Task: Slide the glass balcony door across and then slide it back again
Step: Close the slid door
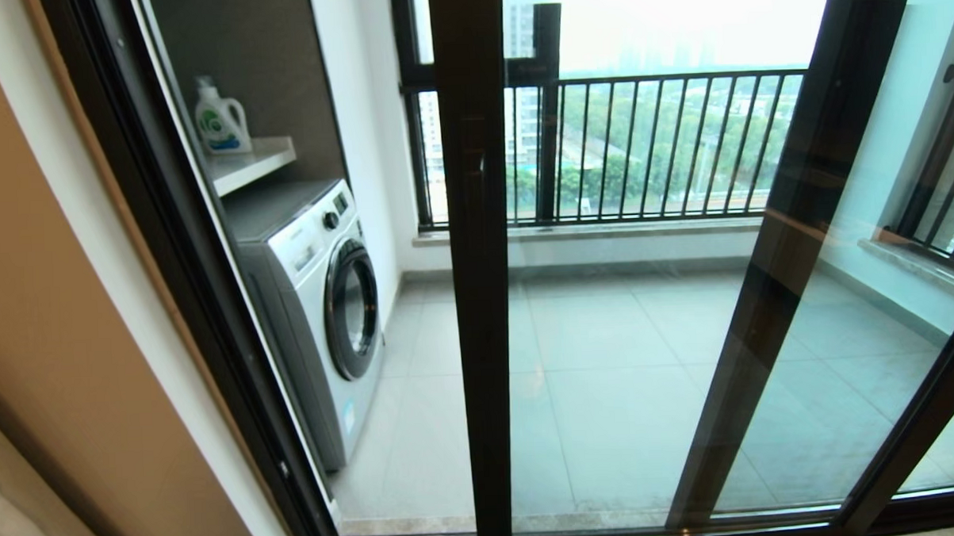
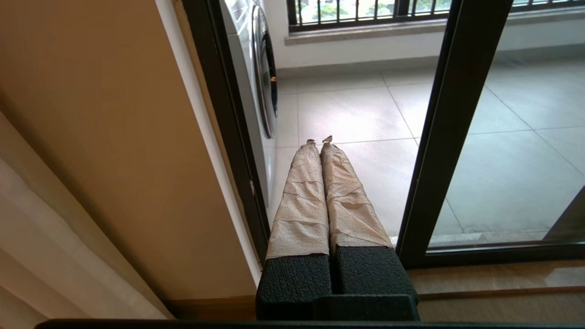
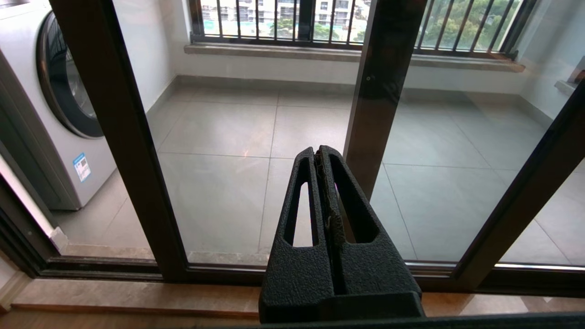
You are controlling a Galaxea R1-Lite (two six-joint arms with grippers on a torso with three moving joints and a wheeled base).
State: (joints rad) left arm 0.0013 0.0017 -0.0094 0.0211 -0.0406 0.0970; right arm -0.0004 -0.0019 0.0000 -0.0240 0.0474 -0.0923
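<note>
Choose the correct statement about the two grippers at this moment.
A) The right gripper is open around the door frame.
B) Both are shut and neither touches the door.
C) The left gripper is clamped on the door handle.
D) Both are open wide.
B: the left gripper and the right gripper each show fingers pressed together, held in front of the glass balcony door without touching it.

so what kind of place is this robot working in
Most likely a high-floor flat, at the threshold of a laundry balcony: a sliding glass door, a washing machine with a detergent bottle shelved above, and railing bars overlooking trees and towers.
</note>
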